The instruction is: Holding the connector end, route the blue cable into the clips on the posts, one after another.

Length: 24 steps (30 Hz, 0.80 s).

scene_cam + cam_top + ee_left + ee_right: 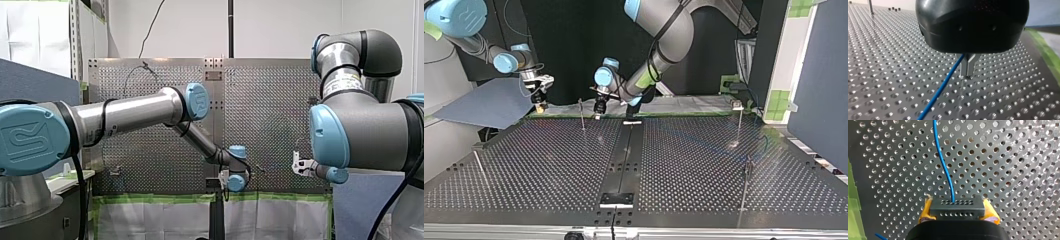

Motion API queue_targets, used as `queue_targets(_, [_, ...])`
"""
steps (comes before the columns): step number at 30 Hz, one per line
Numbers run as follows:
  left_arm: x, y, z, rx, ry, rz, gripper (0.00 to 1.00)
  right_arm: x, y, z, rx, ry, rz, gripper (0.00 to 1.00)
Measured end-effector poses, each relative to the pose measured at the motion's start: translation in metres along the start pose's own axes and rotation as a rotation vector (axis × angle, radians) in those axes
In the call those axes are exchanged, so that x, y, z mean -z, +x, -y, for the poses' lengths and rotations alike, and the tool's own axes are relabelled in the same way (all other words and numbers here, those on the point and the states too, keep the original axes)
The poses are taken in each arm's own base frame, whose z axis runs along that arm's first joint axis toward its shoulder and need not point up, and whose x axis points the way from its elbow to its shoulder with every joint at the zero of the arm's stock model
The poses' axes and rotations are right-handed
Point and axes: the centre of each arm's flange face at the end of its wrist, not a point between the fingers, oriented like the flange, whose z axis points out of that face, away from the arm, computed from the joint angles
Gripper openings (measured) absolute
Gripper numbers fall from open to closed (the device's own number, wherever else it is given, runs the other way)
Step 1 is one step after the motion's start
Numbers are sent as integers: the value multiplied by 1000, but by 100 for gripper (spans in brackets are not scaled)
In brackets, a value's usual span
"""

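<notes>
as pads (926, 210) clamp connector (957, 207), blue cable (944, 165) runs ahead.

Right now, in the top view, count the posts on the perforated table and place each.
4, placed by that view: far-left post beside my left gripper, far-right post, near-right post, near-left post. The arms may hide others.
</notes>
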Motion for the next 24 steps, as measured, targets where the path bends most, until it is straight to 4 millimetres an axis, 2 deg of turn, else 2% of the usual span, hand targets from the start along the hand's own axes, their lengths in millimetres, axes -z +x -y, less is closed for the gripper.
queue_targets(3, [-3, -2, -2, 4, 3, 12, 0, 0, 0, 0, 0, 0, 0, 0])
queue_targets(4, [-4, -2, -2, 6, 9, 16, 6, 0, 0, 0, -1, 0, 0, 0])
queue_targets(5, [-5, -2, -1, 9, 18, 22, 20, 0, -1, 0, -1, 0, 1, 0])
queue_targets(6, [-5, -3, 0, 11, 27, 26, 20, 0, -1, 0, -1, 0, 1, 0])
queue_targets(7, [-5, -3, 1, 12, 36, 27, 25, 0, -1, 0, -1, 0, 1, 0])
queue_targets(8, [-6, -3, 2, 12, 47, 27, 40, 0, -1, 0, -2, 0, 1, 0])
queue_targets(9, [-5, -3, 3, 11, 52, 25, 40, 0, -1, 0, -2, 0, 1, 0])
queue_targets(10, [-5, -3, 3, 9, 54, 22, 46, 0, -1, 0, -2, 1, 1, 0])
queue_targets(16, [1, 2, 5, -18, 52, -20, 48, 0, -3, 0, -5, 1, 5, 0])
queue_targets(17, [3, 3, 6, -26, 54, -29, 58, 0, -3, 0, -5, 1, 5, 0])
queue_targets(18, [4, 4, 6, -34, 55, -37, 58, 0, -3, 0, -5, 1, 6, 0])
queue_targets(20, [5, 6, 5, -57, 57, -57, 81, 1, -4, 0, -6, 1, 7, 0])
queue_targets(21, [6, 6, 5, -69, 57, -64, 81, 1, -4, 0, -7, 1, 9, 0])
queue_targets(23, [9, 6, 6, -96, 53, -82, 100, 1, -5, 1, -8, 1, 10, 0])
queue_targets(24, [10, 5, 6, -107, 49, -88, 100, 1, -5, 1, -9, 1, 11, 0])
